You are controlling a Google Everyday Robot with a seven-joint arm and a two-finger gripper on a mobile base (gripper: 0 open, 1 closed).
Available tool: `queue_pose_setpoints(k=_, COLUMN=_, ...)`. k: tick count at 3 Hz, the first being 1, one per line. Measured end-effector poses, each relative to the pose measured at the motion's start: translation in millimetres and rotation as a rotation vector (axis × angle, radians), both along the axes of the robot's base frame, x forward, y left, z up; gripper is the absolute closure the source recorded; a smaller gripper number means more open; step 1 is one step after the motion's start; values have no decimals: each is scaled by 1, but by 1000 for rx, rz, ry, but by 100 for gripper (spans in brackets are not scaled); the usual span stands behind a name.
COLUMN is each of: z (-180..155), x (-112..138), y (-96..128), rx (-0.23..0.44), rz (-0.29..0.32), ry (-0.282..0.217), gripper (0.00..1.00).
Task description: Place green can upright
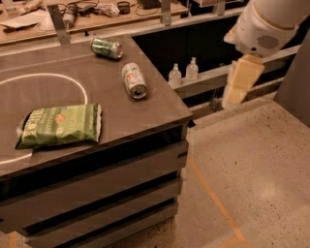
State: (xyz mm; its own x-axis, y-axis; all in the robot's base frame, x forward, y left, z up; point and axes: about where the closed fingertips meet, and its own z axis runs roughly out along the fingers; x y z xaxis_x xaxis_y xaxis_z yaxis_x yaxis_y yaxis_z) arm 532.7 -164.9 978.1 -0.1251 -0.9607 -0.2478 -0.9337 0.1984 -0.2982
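The green can (106,47) lies on its side near the back edge of the dark table (145,116), its silver top pointing right. My gripper (240,82) hangs below the white arm at the right of the view. It is off the table's right edge, over the floor, well clear of the can and holding nothing that I can see.
A paler silver-white can (134,80) lies on its side just in front and right of the green can. A flat green chip bag (60,125) rests at the front left. Two small bottles (183,73) stand on a lower shelf between table and arm. Behind is a cluttered bench (87,12).
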Motion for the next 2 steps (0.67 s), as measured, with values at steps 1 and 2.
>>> queue_pose_setpoints(k=1, z=19, x=68, y=35, rx=32, rz=27, ry=-65, gripper=0)
queue_pose_setpoints(k=2, z=31, x=140, y=81, rx=86, rz=25, ry=-96, gripper=0)
